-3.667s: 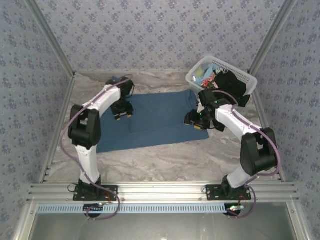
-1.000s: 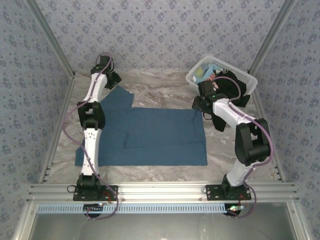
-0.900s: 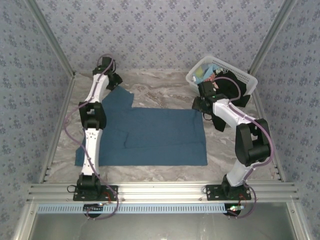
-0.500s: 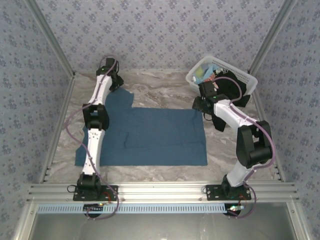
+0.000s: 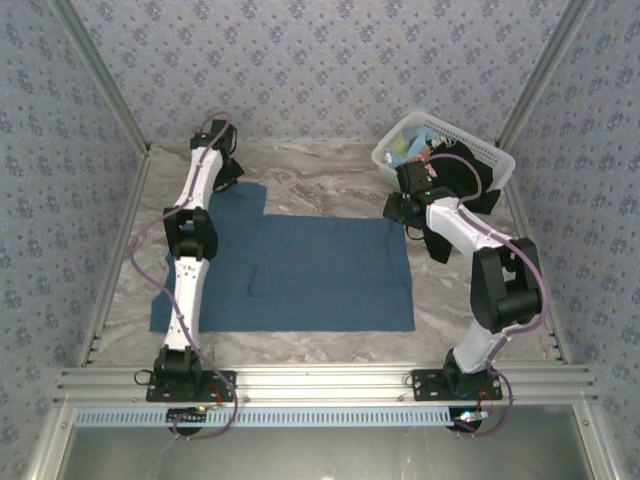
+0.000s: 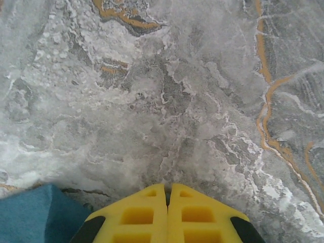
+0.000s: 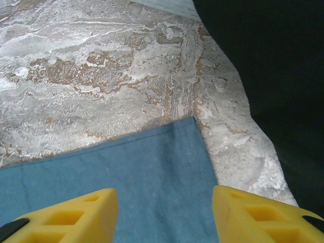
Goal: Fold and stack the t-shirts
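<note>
Two arms work over one marble table [image 5: 330,185]. One dusty-blue t-shirt [image 5: 320,270] lies spread flat in the middle. One black t-shirt [image 5: 470,180] spills over the rim of the one white basket [image 5: 500,158] at the far right corner, with light blue cloth [image 5: 412,145] bundled inside; how many pieces, I can't tell. The left gripper [image 6: 168,202] has its yellow fingers pressed together above bare marble, just beside the blue sleeve. The right gripper [image 7: 162,212] stands apart over the shirt's far right corner.

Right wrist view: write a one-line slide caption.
Open fingers above a corner of the blue shirt, black cloth at right.
</note>
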`<action>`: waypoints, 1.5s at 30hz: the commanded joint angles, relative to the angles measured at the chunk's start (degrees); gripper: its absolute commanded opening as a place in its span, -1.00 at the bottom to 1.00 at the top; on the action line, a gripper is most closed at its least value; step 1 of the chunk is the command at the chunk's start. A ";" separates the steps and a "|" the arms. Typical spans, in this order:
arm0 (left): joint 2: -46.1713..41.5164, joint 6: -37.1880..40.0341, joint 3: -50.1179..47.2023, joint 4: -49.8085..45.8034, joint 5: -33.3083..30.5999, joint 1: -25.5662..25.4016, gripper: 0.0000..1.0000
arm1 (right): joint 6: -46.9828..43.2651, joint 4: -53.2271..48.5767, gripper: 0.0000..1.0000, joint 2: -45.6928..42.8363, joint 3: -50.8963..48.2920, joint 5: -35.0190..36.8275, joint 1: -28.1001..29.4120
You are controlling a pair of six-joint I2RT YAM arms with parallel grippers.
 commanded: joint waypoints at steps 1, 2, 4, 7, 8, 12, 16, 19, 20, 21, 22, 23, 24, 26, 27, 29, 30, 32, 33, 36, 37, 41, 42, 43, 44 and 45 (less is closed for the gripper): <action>-1.13 1.02 -2.30 -3.92 0.63 0.15 -1.00 | 0.75 -2.71 0.03 4.75 3.44 0.21 -0.42; -2.20 0.91 -2.30 -3.31 0.34 0.07 -1.00 | 0.86 -3.03 0.01 6.17 4.27 0.52 -0.49; -4.56 0.73 -2.30 -1.97 -0.02 -0.34 -1.00 | 1.32 -3.79 -0.01 8.82 5.77 2.45 -0.51; -7.77 0.08 -2.30 -1.29 0.03 -0.64 -1.00 | 2.09 -4.58 0.00 11.66 7.16 5.32 -1.03; -8.58 0.18 -2.30 -1.35 0.02 -0.65 -1.00 | 2.11 -4.27 0.00 12.20 7.24 5.41 -1.24; -11.64 0.88 -2.73 -2.22 0.92 -0.65 -1.00 | 1.34 -2.06 0.00 14.01 7.09 5.96 -2.04; -13.19 2.15 -3.17 -3.00 2.93 -0.46 -1.00 | 0.71 0.33 -0.04 15.86 7.24 4.54 -2.86; -13.77 2.53 -3.33 -3.53 3.96 -0.20 -1.00 | 0.61 1.01 -0.14 17.61 8.13 3.23 -2.92; -13.88 2.67 -3.35 -3.74 4.26 -0.12 -1.00 | 0.70 0.90 -0.15 18.07 8.44 3.15 -2.92; -13.99 2.85 -3.36 -3.82 4.66 -0.12 -1.00 | 0.87 1.14 -0.17 18.43 8.46 3.10 -2.83; -14.08 2.90 -3.35 -3.98 4.79 -0.12 -1.00 | 1.05 1.60 -0.18 18.65 8.21 3.00 -2.94; -14.17 2.97 -3.36 -4.11 4.88 -0.12 -1.00 | 1.06 2.55 -0.20 18.79 7.90 2.61 -2.91; -14.25 3.02 -3.35 -4.32 5.04 -0.11 -1.00 | 0.92 3.31 -0.22 18.97 7.69 2.20 -3.00; -14.34 3.06 -3.36 -4.64 5.36 -0.11 -1.00 | 0.82 4.17 -0.28 19.27 7.77 1.92 -3.09; -14.43 3.22 -3.36 -4.88 5.51 -0.15 -1.00 | 0.73 4.53 -0.33 19.35 7.77 1.83 -3.17; -14.77 3.43 -3.49 -5.16 5.42 -0.24 -1.00 | 0.71 4.68 -0.45 19.61 8.25 1.61 -3.38; -14.95 3.60 -3.53 -5.25 5.32 -0.28 -1.00 | 0.63 4.57 -0.52 19.70 8.35 1.63 -3.35; -15.37 3.98 -3.66 -5.41 4.96 -0.37 -1.00 | 0.45 4.66 -0.66 19.50 8.40 1.73 -3.35; -15.56 4.26 -3.71 -5.48 4.78 -0.45 -1.00 | 0.36 4.65 -0.74 19.17 8.30 1.90 -3.35; -15.93 4.68 -3.86 -6.38 4.00 -0.46 -1.00 | -0.49 5.73 -0.94 17.54 7.20 2.68 -3.18; -16.07 4.81 -3.93 -6.92 3.61 -0.46 -1.00 | -0.92 6.11 -0.99 16.87 6.84 2.79 -3.09; -17.94 5.67 -6.47 -8.56 3.11 -0.46 -1.00 | -3.16 6.41 -1.00 13.95 5.67 2.75 -2.64; -18.91 5.74 -7.99 -9.06 3.16 -0.40 -1.00 | -3.94 6.18 -1.00 13.17 5.31 2.71 -2.44; -20.23 5.72 -9.97 -9.57 3.35 -0.37 -1.00 | -4.65 6.09 -1.00 12.40 4.74 2.83 -2.17; -21.58 5.78 -11.98 -9.82 3.42 -0.28 -1.00 | -5.34 5.88 -1.00 11.62 4.41 3.01 -1.96; -23.56 5.93 -14.83 -9.88 3.35 -0.29 -1.00 | -6.05 5.50 -1.00 10.87 3.88 3.34 -1.64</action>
